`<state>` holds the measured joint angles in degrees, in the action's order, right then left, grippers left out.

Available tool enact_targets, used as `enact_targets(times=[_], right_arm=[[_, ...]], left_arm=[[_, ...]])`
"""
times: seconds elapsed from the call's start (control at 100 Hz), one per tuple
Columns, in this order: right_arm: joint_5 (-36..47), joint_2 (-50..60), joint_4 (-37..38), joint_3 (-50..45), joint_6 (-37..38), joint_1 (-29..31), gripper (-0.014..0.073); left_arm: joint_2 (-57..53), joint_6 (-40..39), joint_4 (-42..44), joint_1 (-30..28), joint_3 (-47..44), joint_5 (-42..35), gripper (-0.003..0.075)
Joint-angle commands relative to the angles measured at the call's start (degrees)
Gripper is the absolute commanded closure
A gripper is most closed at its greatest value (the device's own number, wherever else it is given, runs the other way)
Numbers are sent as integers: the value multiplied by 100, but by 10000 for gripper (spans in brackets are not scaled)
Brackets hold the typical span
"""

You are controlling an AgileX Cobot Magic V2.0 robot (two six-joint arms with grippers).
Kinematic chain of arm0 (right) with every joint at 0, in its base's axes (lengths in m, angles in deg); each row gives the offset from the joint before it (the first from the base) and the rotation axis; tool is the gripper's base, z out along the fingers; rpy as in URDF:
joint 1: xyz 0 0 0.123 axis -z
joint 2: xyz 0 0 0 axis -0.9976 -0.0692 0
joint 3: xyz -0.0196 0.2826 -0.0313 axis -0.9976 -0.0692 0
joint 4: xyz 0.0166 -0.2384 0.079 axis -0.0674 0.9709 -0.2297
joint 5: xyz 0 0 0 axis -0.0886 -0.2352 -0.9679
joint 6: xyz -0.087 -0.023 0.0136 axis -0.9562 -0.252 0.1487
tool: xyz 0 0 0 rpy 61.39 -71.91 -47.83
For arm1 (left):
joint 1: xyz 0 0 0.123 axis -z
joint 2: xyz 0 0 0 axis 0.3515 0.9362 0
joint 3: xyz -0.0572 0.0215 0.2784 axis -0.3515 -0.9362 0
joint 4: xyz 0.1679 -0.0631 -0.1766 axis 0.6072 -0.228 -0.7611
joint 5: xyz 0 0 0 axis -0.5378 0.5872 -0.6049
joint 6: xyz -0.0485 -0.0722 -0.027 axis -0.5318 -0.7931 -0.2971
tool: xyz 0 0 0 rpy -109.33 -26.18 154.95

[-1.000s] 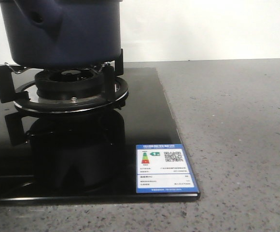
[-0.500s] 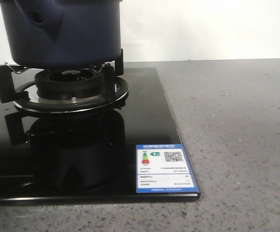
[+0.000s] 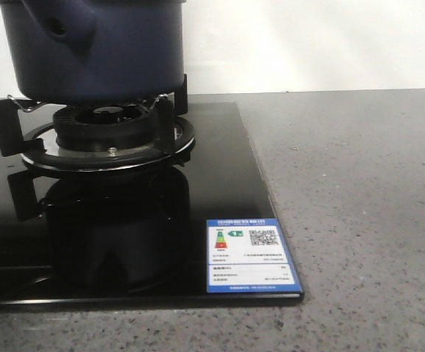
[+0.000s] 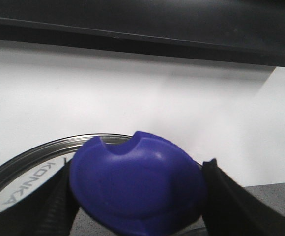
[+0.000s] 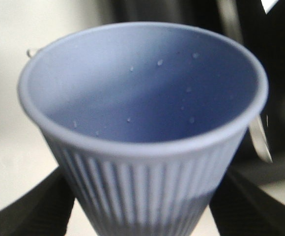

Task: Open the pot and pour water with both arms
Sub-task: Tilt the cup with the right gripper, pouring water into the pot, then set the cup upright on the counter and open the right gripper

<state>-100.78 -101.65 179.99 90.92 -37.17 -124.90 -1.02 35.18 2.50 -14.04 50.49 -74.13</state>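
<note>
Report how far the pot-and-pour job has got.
Looks done: the lid is off, its blue knob clamped in the left claw. In hand: the right claw holds the ribbed cup, which shows only droplets inside. The pot sits on the burner. Left: cannot tell.

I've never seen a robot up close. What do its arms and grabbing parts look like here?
Little shows. In both wrist views only the jaws' fingers appear: black, broad and wedge-shaped, tapering toward the tip. The left gripper's fingers have a ribbed, ridged inner face; the right gripper's fingers look ribbed and ridged too, but blurred. No arms, cables or markings are visible.
</note>
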Motion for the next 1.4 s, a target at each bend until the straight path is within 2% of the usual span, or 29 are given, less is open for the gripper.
enact_targets(times=[0.0,0.05,0.12,0.2,0.27,0.43,0.5,0.61,0.85,1.09,1.23,1.39], right_arm=[[-927,490,-54,222,1278,52,254],[-1204,639,-411,222,1800,156,254],[-1260,857,-1290,222,2265,437,254],[-954,1112,-2597,162,2381,906,254],[-550,1374,-3123,-71,2381,1321,254],[-4,2096,-3243,-1146,2392,1823,254],[283,2445,-3243,-1758,2689,2006,254],[1118,2991,-3243,-2731,3298,2410,254],[2638,3326,-3303,-4416,3397,3084,254],[3915,2652,-3772,-4838,3397,3884,254],[5133,2000,-4217,-4838,3307,4358,254],[6091,1244,-4636,-4838,2664,4609,254]], left_arm=[[-150,0,-152,-23,219,-215,323],[-151,0,-152,-23,219,-215,323],[-140,0,-152,-23,219,-215,323],[-140,0,-152,-23,219,-215,323],[-140,0,-152,-23,219,-215,323],[-140,0,-152,-23,219,-132,323],[-140,0,-152,-23,219,-118,323],[-140,0,-152,-23,219,-103,323],[-140,0,-152,-23,219,-99,323],[-140,0,-152,-23,219,-64,323],[-140,0,-152,-23,219,19,323],[-140,0,-152,-23,219,34,323]])
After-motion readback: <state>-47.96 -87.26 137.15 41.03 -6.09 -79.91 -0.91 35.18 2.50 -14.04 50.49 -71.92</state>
